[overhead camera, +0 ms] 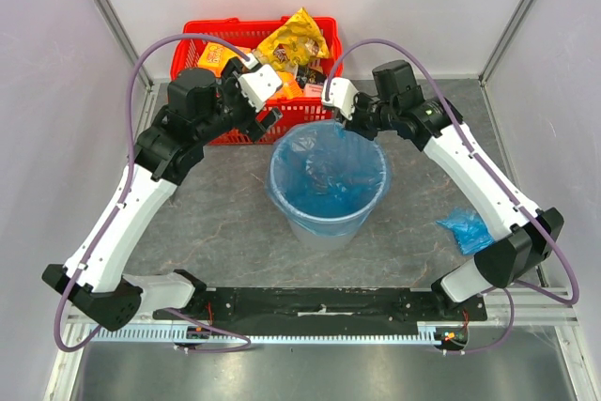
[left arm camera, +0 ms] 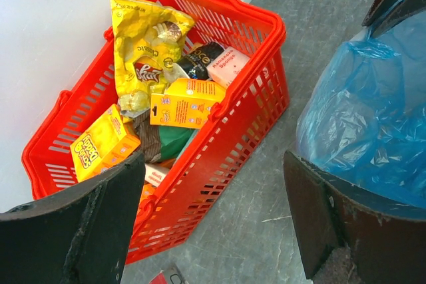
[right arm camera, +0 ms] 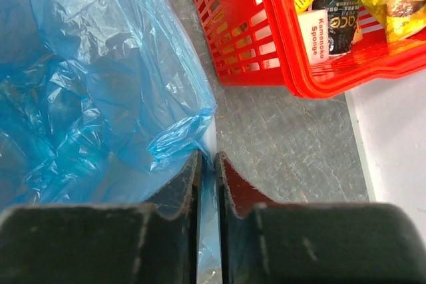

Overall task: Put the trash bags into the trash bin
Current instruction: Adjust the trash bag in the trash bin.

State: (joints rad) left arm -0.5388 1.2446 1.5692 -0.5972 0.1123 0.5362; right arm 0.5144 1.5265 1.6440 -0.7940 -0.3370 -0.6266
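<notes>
The light-grey trash bin [overhead camera: 326,228] stands mid-table, lined with a bright-blue trash bag [overhead camera: 329,176] whose film folds over the rim. My right gripper [overhead camera: 347,127] is at the bin's far-right rim. In the right wrist view it [right arm camera: 208,164] is shut on the bag's edge [right arm camera: 176,141], with the pale rim [right arm camera: 212,143] between the jaws. My left gripper [overhead camera: 267,119] hangs open by the bin's far-left side. In the left wrist view it [left arm camera: 213,231] holds nothing, with the bag [left arm camera: 373,111] to its right. A second trash bag [overhead camera: 465,229] lies bundled on the table at right.
A red mesh basket [overhead camera: 192,44] with a yellow snack packet [overhead camera: 296,37] and boxes stands at the back, close behind the bin. In the left wrist view the basket [left arm camera: 226,131] is well below and beyond the left finger [left arm camera: 100,224]. Grey walls enclose the table.
</notes>
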